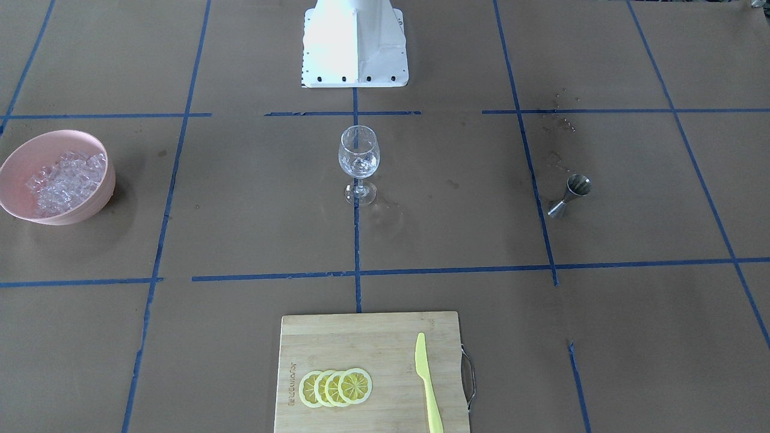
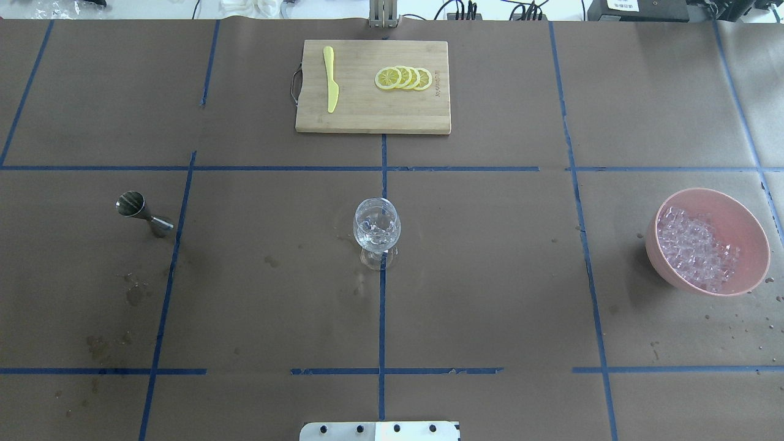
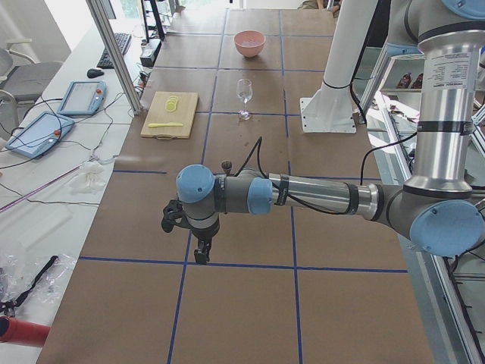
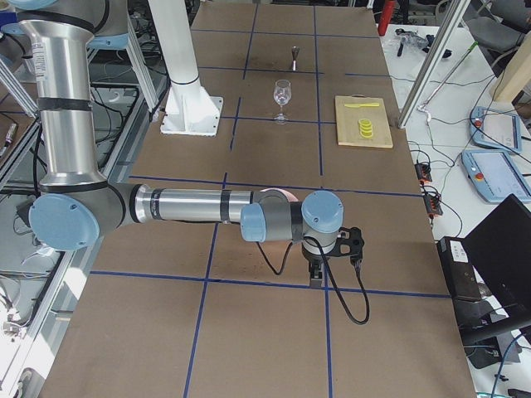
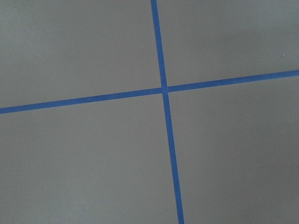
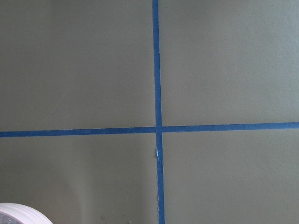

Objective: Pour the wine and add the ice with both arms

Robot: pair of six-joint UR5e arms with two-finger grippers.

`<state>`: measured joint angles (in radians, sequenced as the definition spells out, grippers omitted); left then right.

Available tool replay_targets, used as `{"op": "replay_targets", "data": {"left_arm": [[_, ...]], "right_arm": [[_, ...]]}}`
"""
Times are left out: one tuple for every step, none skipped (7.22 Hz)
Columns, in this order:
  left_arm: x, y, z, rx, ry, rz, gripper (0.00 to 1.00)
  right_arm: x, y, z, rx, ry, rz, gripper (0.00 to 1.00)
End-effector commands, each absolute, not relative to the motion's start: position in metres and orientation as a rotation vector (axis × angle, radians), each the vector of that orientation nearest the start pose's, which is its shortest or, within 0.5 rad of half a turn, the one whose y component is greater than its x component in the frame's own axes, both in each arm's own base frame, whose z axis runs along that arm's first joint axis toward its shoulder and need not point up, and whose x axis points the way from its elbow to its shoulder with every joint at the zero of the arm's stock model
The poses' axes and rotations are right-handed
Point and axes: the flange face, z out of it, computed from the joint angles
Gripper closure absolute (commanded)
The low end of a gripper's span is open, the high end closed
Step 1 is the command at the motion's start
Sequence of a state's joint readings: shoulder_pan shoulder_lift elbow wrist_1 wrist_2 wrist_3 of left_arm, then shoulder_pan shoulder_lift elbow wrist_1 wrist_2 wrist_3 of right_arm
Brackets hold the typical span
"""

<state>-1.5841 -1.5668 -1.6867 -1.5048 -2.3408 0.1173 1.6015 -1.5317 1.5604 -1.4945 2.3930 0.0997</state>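
Ice (image 1: 65,180) heaped in pink bowl (image 1: 36,153)

It lies toward the right end of the table (image 1: 252,198), and a wine glass (image 1: 359,157) stands mid-table. The left pincer (image 3: 201,259) and right pincer (image 4: 316,280) point down over taped paper. How far open they are, I cannot tell.

Table (image 3: 250,303): brown paper cover, marked in a grid with blue tape.
Along the table's operator side: white bench (image 3: 42,193) carrying a grey-blue pendant (image 3: 79,97), a second pendant (image 3: 34,133), a keyboard (image 3: 119,44) and loose cables.
At the table's edge, beside the bench: slanted aluminium post (image 3: 115,57).
Beyond the bench: office chair (image 4: 498,33) and black screen (image 4: 498,261).
Lighting: bright and even.
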Motion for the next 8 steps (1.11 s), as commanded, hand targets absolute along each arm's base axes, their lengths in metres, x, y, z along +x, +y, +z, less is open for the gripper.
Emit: {"op": "replay_targets", "data": {"left_arm": [[-0.072,-0.492,0.607,0.116,0.767,0.122,0.00],[-0.071,-0.494,0.608,0.143,0.766,0.129,0.00],[-0.071,-0.497,0.606,0.161,0.763,0.133,0.00],[-0.072,-0.500,0.602,0.167,0.762,0.132,0.00],[-0.072,-0.502,0.601,0.170,0.762,0.133,0.00],[-0.072,-0.502,0.601,0.170,0.762,0.133,0.00],[-0.072,-0.502,0.601,0.170,0.762,0.133,0.00],[-0.073,-0.502,0.601,0.171,0.762,0.132,0.00]], "right_arm": [[0.076,-0.513,0.632,0.074,-0.826,0.078,0.00],[0.076,-0.513,0.631,0.076,-0.828,0.077,0.00],[0.076,-0.514,0.630,0.079,-0.826,0.076,0.00],[0.076,-0.514,0.629,0.081,-0.826,0.075,0.00],[0.076,-0.514,0.629,0.081,-0.826,0.075,0.00],[0.076,-0.514,0.627,0.084,-0.828,0.073,0.00],[0.076,-0.514,0.628,0.083,-0.826,0.074,0.00],[0.076,-0.514,0.628,0.083,-0.826,0.074,0.00]]}}
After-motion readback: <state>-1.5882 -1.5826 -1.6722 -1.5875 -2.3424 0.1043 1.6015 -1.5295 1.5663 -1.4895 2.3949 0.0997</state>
